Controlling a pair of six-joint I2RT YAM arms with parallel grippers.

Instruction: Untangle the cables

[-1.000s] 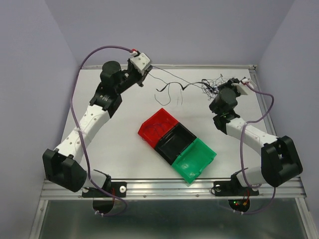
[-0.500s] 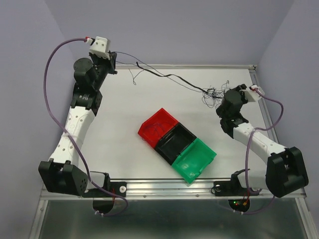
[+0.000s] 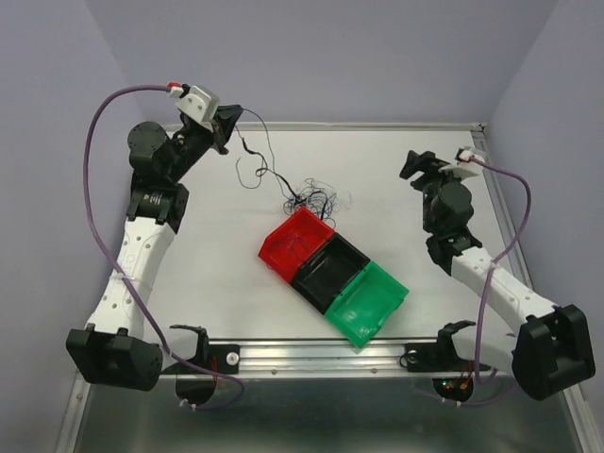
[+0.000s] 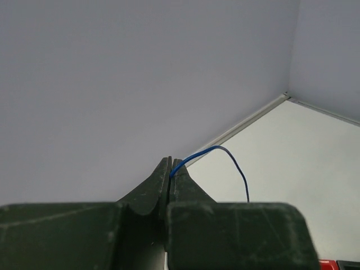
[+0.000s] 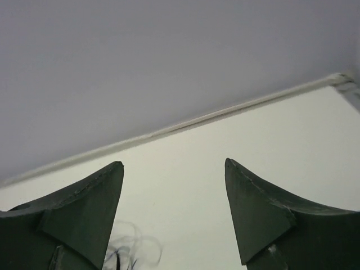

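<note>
Cables point(image 3: 314, 200) are lying bunched just behind the red bin point(image 3: 288, 247); my left gripper point(image 4: 170, 170) is pinching a blue strand point(image 4: 216, 147) to draw it free; my right gripper point(image 5: 174, 171) is hanging open, empty.

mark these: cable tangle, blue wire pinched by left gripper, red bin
cable tangle point(image 3: 316, 200), top external view, middle of the dark knot.
blue wire point(image 4: 219, 147), left wrist view, top of its arc.
red bin point(image 3: 293, 243), top external view, bare floor inside.
</note>
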